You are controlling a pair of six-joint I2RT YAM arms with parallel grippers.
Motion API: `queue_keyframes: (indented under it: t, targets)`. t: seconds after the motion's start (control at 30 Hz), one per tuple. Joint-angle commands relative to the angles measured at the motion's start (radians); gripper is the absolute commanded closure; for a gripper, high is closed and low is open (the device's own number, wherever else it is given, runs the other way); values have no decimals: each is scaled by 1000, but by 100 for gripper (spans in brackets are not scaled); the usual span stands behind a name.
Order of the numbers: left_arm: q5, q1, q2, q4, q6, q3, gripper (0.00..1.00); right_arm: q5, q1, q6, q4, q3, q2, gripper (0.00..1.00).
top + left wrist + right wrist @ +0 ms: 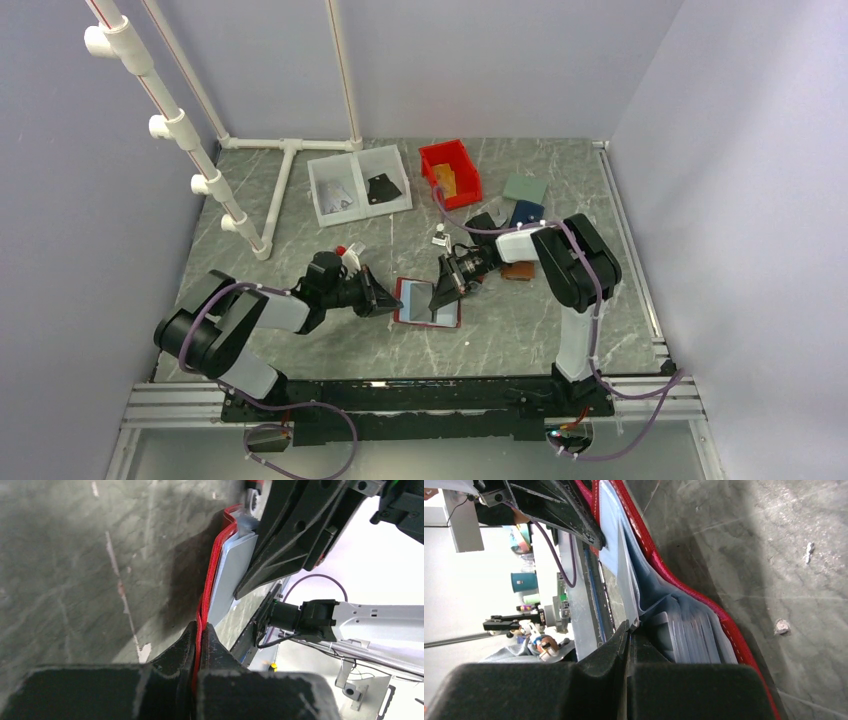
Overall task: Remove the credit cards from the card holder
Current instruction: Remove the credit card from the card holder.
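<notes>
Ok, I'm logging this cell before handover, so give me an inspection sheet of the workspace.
Surface: table, grey marbled, a few white flecks.
Job's things: holder open, pale inside up; cards tucked in its pockets.
Clutter: clear bin, red bin, blue wallet, brown wallet, green pad.
Grippers: left gripper shut on holder's edge; right gripper shut on a pale sheet inside it.
Cables: purple cables, looped, none on the holder.
Surroundings: white pipe frame, pale walls.

Grey marbled table (300,235), red card holder (418,310) mid-table, white divided tray (316,190), red bin (440,150), pipe frame (288,160) behind, blue wallet (526,211), brown wallet (517,271) (both to the right)
</notes>
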Motion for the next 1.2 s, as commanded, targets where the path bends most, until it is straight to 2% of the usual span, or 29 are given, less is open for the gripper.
queue_keyframes:
  t: [0.0,0.27,0.47,0.67,0.9,0.97,1.07,1.17]
  targets:
    - [-8,6,-5,-68,43,-2,100,44,2,-7,-1,50,8,100]
    - [-24,8,30,-81,51,-6,100,40,4,-21,-24,60,19,97]
    - [-22,9,33,-76,51,-9,100,22,5,-6,-14,58,22,86]
    - [-7,8,50,-52,49,-7,100,16,5,23,8,52,25,85]
    - [1,8,62,-33,43,-11,100,34,5,44,17,51,29,91]
    - [1,8,58,-39,46,-8,100,55,5,55,19,49,29,87]
    - [4,8,54,-45,49,-6,100,89,5,75,28,45,26,76]
    - [8,8,59,-39,46,-7,100,100,8,100,40,43,27,71]
